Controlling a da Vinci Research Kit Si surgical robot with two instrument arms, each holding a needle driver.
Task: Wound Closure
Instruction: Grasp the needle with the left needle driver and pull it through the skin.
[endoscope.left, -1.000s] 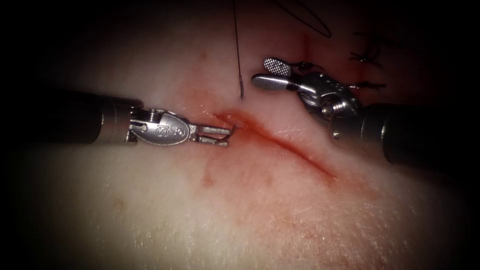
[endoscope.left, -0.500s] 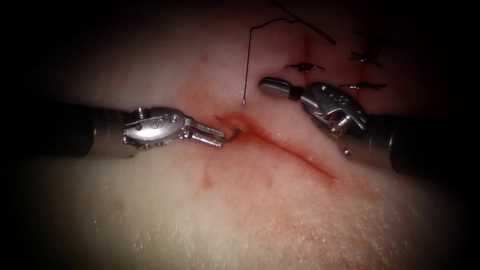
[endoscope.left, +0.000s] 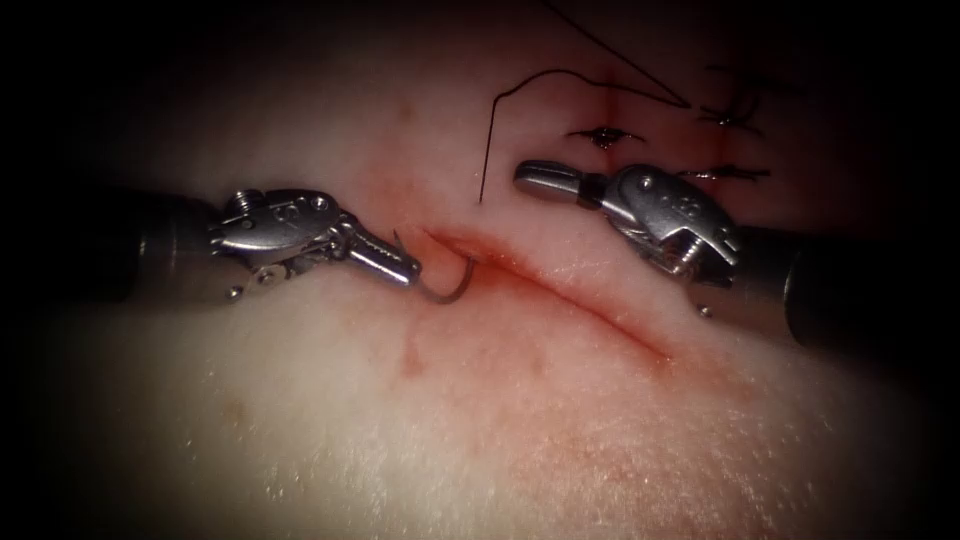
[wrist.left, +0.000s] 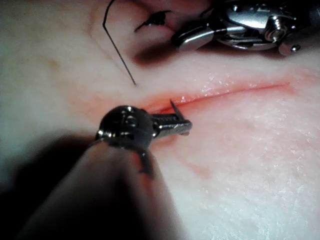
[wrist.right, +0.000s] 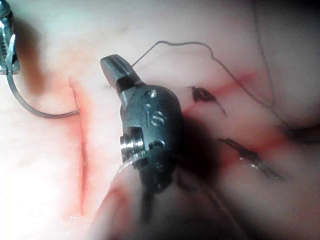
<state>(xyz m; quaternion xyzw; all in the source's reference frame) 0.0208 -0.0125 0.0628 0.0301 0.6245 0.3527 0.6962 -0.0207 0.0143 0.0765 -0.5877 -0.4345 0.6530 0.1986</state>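
While the needle's (endoscope.left: 443, 287) far end is sitting buried in the tissue (endoscope.left: 520, 430) at the left end of the cut (endoscope.left: 560, 290), the part under the surface is hidden. The left end effector (endoscope.left: 398, 268) is lying just left of the cut with its jaws closed on the needle near its tip end, the sharp tip poking up toward 12 o'clock. From the grip the needle is curving down toward 5 o'clock, then rising toward 2 o'clock into the cut. The right end effector (endoscope.left: 535, 178) is hovering at about 1 o'clock from the needle, right of the cut, jaws closed and holding nothing. Dark thread (endoscope.left: 492, 135) is arching up from the tissue beside it, its far stretch fading into shadow near old stitches (endoscope.left: 606, 133).
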